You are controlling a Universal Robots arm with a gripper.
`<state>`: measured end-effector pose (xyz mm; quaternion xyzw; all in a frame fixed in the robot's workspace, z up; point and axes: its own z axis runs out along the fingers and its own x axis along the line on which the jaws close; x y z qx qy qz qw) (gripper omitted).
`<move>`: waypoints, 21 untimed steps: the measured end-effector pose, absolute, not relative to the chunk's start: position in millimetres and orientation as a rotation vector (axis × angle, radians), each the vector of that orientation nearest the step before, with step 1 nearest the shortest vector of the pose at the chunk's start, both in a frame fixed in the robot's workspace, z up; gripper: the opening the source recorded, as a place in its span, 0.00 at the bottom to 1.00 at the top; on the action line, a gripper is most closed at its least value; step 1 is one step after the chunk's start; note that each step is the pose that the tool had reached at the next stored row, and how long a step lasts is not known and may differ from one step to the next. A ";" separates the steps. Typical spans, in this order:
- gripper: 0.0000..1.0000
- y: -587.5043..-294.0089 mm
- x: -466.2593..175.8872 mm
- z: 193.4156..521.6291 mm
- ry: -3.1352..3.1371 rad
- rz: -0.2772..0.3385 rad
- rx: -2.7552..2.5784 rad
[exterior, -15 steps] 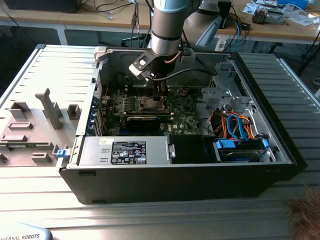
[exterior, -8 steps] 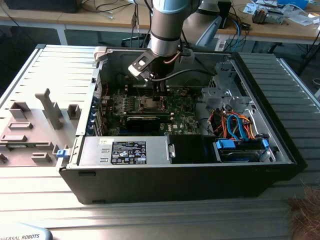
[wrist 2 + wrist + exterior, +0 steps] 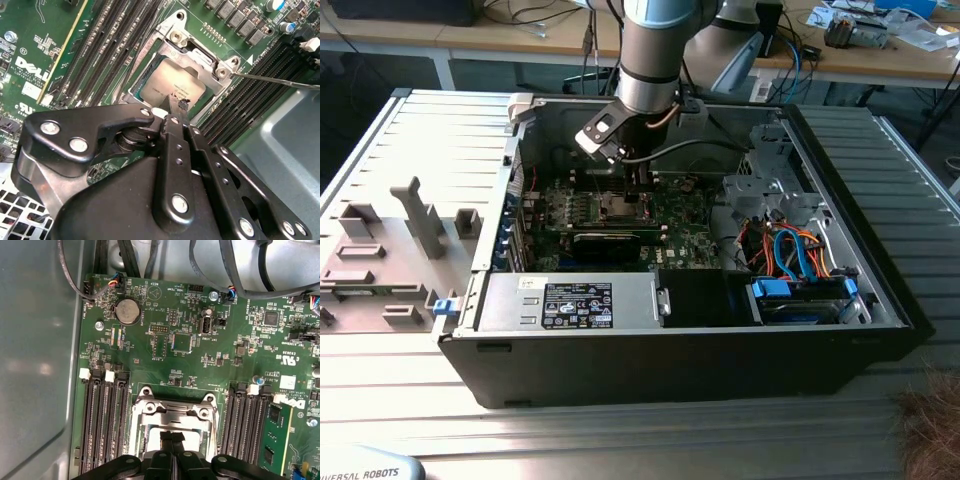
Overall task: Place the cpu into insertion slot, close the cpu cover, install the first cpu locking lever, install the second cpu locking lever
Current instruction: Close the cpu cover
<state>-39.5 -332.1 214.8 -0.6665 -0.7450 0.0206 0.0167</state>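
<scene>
The cpu [image 3: 172, 82] sits in its socket on the green motherboard [image 3: 150, 365], framed by the cpu cover [image 3: 192, 52], with memory slots [image 3: 250, 90] on both sides. The gripper [image 3: 176, 106], fingers pressed together and holding nothing, has its tips at the chip's edge. A thin locking lever [image 3: 280, 81] juts over the nearby slots.

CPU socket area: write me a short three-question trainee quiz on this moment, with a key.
1. True or false: the cpu lies outside the computer case.
2. The claw is nearest to: A) the cpu, B) the power supply, C) the blue cables.
3. Short answer: in both wrist views, is the claw open or shut?
Key: 1 false, it sits in the socket on the motherboard; 2 A; 3 shut.
</scene>
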 end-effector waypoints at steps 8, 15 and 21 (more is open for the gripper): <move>0.11 -332.1 -40.8 213.4 -2.316 0.064 -2.072; 0.11 -332.1 -48.2 211.9 -2.316 0.064 -2.072; 0.11 -332.1 -59.1 211.8 -2.316 0.064 -2.072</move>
